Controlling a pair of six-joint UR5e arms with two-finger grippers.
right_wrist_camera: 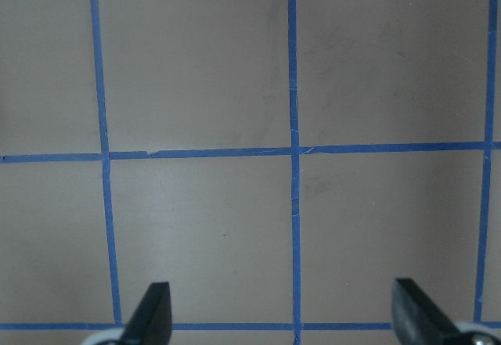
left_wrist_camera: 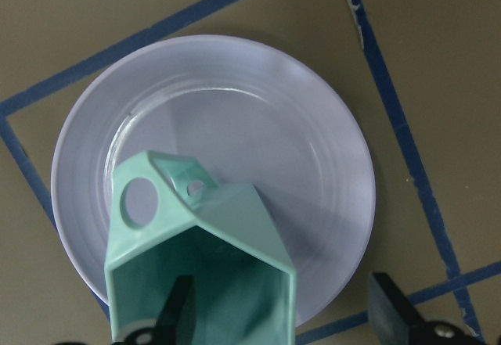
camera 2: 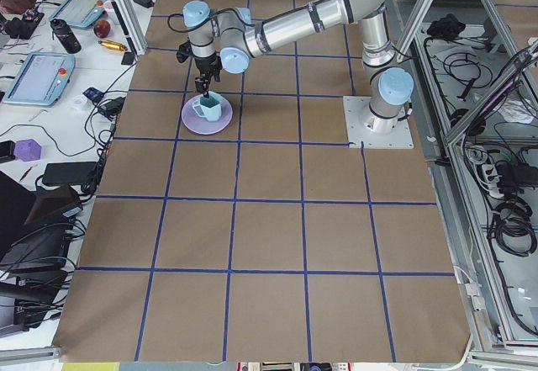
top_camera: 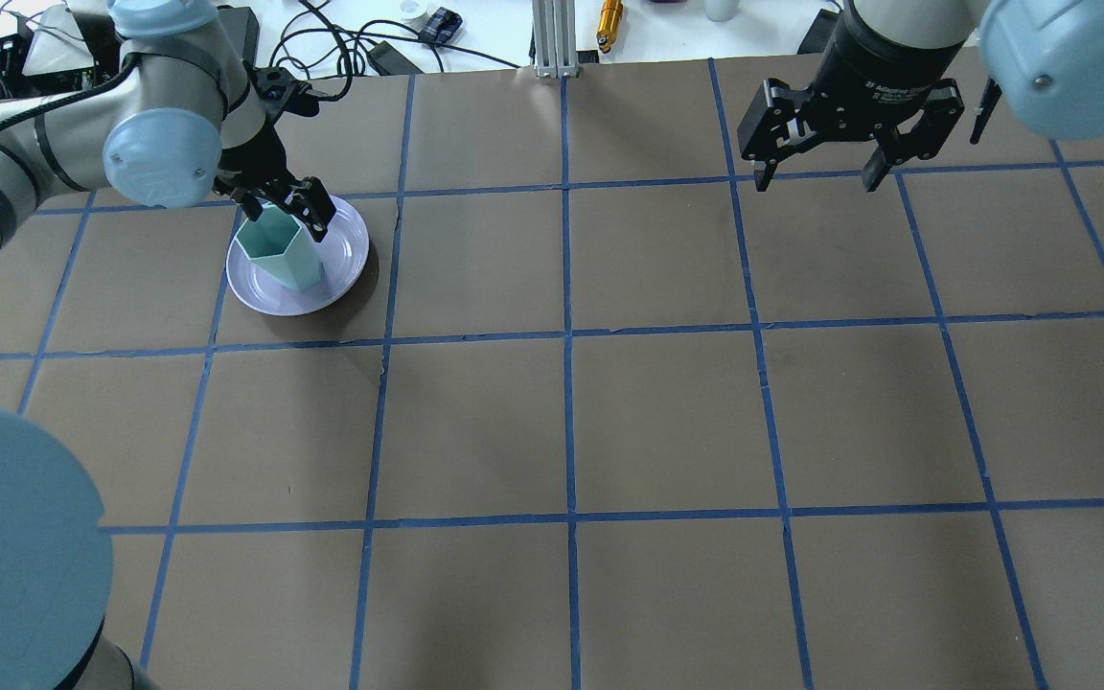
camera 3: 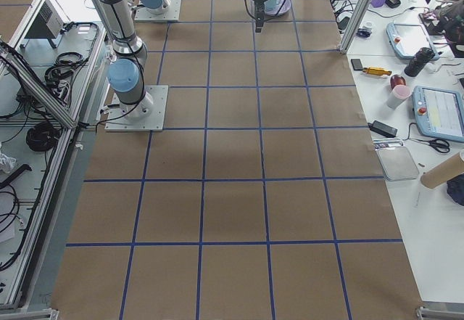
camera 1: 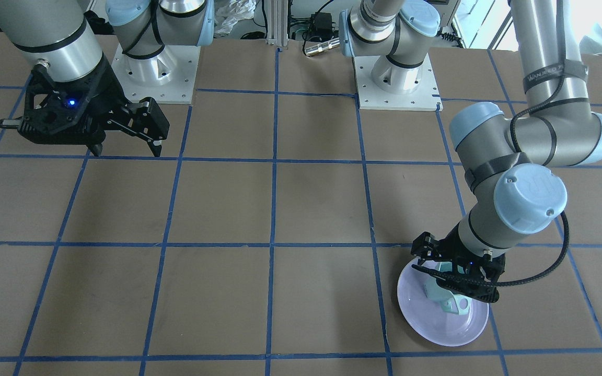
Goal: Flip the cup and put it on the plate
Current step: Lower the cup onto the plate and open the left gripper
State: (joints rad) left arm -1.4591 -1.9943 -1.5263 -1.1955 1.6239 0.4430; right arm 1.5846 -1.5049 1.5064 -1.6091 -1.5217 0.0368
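Note:
The mint-green cup (top_camera: 279,254) stands upright, mouth up, on the lavender plate (top_camera: 346,254) at the table's far left. My left gripper (top_camera: 284,216) is open over the cup. In the left wrist view one finger (left_wrist_camera: 178,314) is above the cup (left_wrist_camera: 227,235) and the other finger (left_wrist_camera: 389,302) is outside, clear of its wall, above the plate (left_wrist_camera: 235,102). The front view shows the cup (camera 1: 450,300) on the plate (camera 1: 437,329) under that gripper (camera 1: 452,284). My right gripper (top_camera: 816,177) is open and empty, far off above the brown table.
The brown table carries a blue tape grid. The two arm bases (camera 1: 154,68) (camera 1: 397,78) stand at the robot's edge. Cables and small items (top_camera: 418,29) lie beyond the far edge. My right gripper (right_wrist_camera: 282,321) looks down on bare table.

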